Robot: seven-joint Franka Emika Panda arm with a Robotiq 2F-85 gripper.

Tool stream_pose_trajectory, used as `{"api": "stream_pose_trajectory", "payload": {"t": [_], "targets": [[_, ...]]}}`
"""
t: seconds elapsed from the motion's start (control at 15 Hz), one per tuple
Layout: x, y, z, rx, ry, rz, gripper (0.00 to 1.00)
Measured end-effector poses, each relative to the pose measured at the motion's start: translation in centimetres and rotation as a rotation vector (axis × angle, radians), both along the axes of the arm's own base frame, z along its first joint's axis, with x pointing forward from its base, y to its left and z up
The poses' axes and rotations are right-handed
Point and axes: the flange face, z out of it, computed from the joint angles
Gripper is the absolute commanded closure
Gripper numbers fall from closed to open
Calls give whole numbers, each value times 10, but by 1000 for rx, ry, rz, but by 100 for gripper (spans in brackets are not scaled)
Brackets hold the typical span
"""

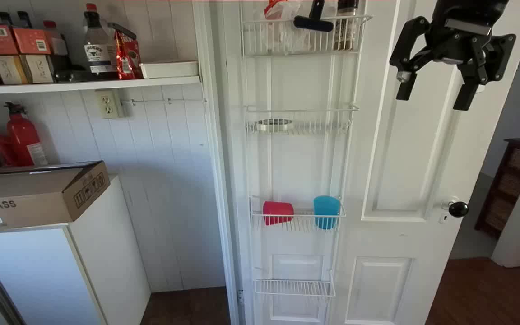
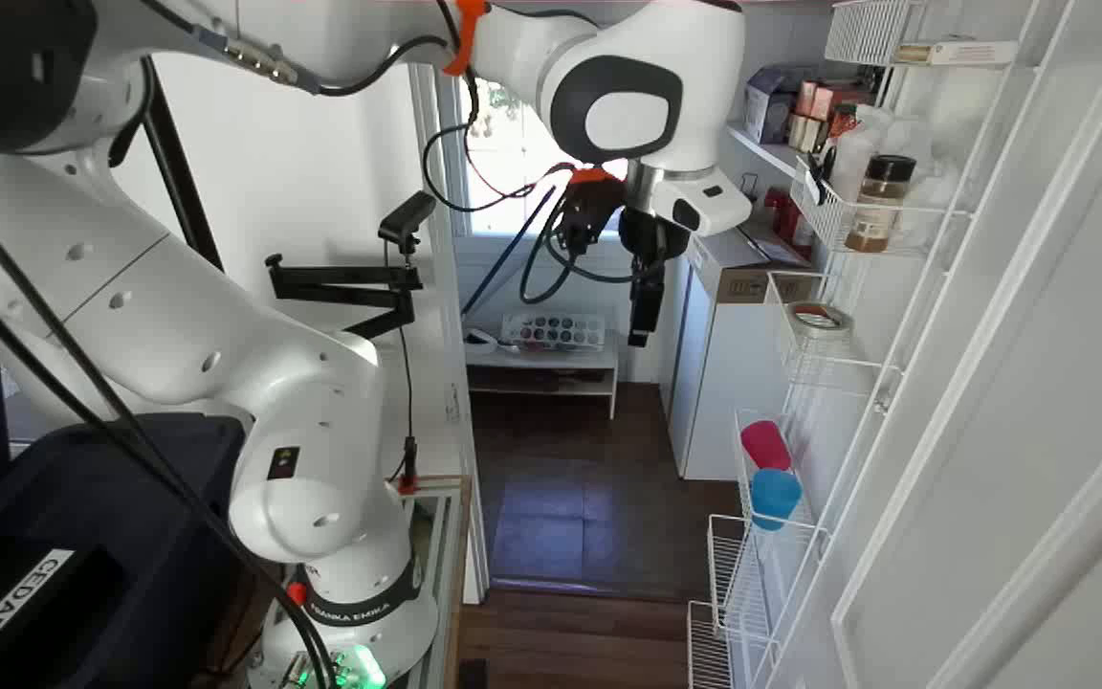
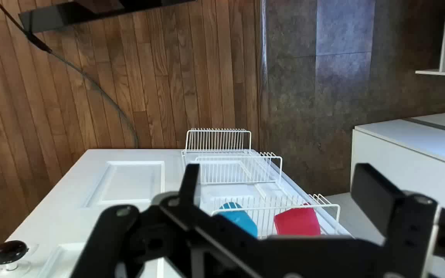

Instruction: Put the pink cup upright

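While 1 pincer gapes, 1 pink cup lies horiz.

The pink cup is plain pinkish red, the blue cup plain turquoise. The claw is black; the wire rack and door are white, the doorknob black. At left in an exterior view, a brown carton bears black print.
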Motion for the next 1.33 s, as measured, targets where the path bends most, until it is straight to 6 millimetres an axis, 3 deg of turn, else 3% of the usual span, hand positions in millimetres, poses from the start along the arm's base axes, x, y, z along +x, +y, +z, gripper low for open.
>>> {"api": "stream_pose_trajectory", "payload": {"t": [0.67,1.07,1.33], "targets": [[0,6,-4,-11,9,9,0],[3,86,-55,-159,-40,41,0],[21,124,-87,-305,-183,58,0]]}}
